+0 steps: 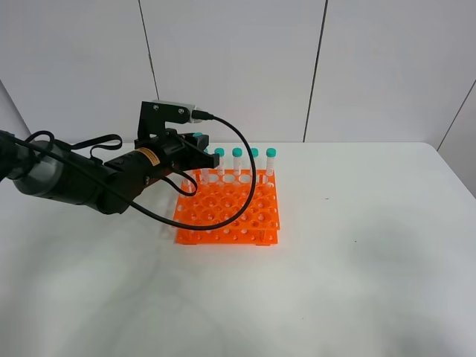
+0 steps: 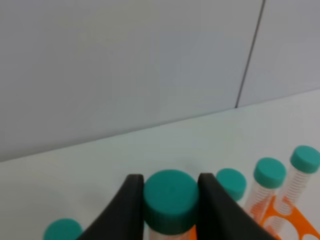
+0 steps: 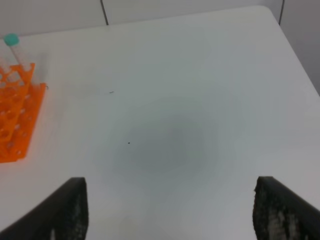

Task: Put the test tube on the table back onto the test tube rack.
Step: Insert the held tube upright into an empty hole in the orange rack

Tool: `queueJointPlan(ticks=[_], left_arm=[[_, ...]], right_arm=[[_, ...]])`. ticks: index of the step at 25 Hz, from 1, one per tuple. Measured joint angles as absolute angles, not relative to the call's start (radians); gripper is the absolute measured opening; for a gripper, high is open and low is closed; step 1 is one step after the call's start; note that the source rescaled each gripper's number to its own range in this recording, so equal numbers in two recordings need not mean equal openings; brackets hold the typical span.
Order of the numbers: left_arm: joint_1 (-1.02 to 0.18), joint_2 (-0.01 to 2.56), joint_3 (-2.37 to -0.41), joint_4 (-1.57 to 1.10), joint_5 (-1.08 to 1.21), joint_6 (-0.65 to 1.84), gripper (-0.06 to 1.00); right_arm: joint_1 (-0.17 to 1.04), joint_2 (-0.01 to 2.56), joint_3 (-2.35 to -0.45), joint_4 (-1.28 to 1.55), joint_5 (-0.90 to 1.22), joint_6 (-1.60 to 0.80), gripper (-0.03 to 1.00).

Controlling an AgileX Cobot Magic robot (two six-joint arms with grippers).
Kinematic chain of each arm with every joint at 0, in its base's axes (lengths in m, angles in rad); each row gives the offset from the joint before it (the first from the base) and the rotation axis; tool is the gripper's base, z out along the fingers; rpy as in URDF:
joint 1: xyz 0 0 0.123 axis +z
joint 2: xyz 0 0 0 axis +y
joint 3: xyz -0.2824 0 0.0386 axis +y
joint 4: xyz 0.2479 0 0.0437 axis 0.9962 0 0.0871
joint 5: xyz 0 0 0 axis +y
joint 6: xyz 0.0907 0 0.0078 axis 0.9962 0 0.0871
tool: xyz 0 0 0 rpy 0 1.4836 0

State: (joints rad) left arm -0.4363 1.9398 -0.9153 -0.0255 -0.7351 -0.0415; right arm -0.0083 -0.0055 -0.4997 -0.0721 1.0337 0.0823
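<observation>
The orange test tube rack (image 1: 227,212) stands on the white table (image 1: 357,245). Several teal-capped tubes (image 1: 254,158) stand in its back row. My left gripper (image 1: 199,145) is at the left end of that row, shut on the teal cap of an upright test tube (image 2: 171,200). The cap sits between the two black fingers (image 2: 131,202), a little higher than the neighbouring caps (image 2: 270,172). The tube's lower end is hidden. My right gripper (image 3: 170,181) hangs open and empty over bare table right of the rack (image 3: 12,120). It is outside the exterior view.
The left arm and its black cable (image 1: 245,186) loop over the rack's left and middle holes. One more teal cap (image 2: 62,231) shows on the other side of the held tube. A grey panelled wall (image 1: 238,67) runs behind the table.
</observation>
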Motion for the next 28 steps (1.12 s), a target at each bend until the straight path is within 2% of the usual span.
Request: queueJointPlan(ticks=[28], left_arm=[[-0.431, 1.965, -0.919, -0.026, -0.742, -0.044, 0.0]], right_arm=[[-0.008, -0.005, -0.5, -0.072, 1.034, 0.082, 1.0]])
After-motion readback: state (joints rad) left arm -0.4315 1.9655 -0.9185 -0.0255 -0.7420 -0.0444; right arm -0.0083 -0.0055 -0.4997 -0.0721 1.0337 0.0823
